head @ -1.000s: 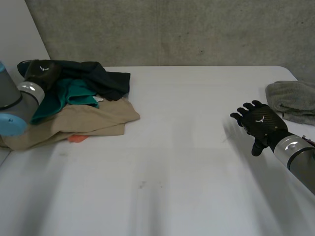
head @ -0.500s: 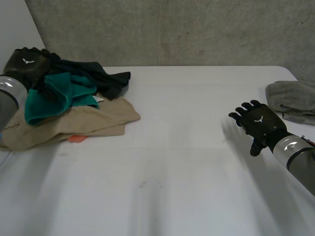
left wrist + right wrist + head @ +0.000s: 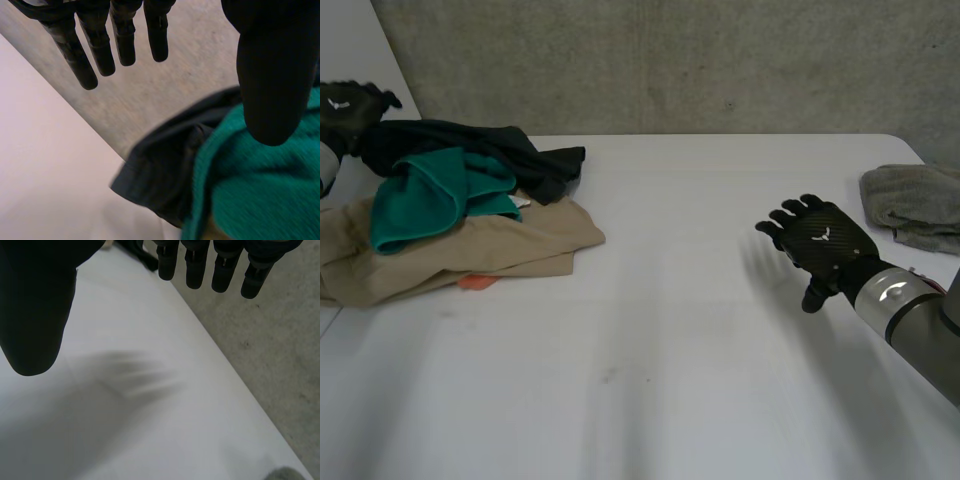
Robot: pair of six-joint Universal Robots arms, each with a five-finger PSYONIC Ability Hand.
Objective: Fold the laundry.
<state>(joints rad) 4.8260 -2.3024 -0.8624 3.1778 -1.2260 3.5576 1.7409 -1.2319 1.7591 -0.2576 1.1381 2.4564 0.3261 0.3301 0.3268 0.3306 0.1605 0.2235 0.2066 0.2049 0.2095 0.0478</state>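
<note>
Teal knitted garment lies on a crumpled tan cloth beside a black garment, heaped at the far left of the white table. Left hand: raised beside the heap, fingers straight, empty. Right hand: held over the table, fingers spread, empty, near a grey towel.

- Soft, even light on the bench; it reads bright.
- Dimmer, mid-grey on the wall.
- Thin soft shadow along the near edge of the clothes pile.
- The dark cloth in it shows little detail.
</note>
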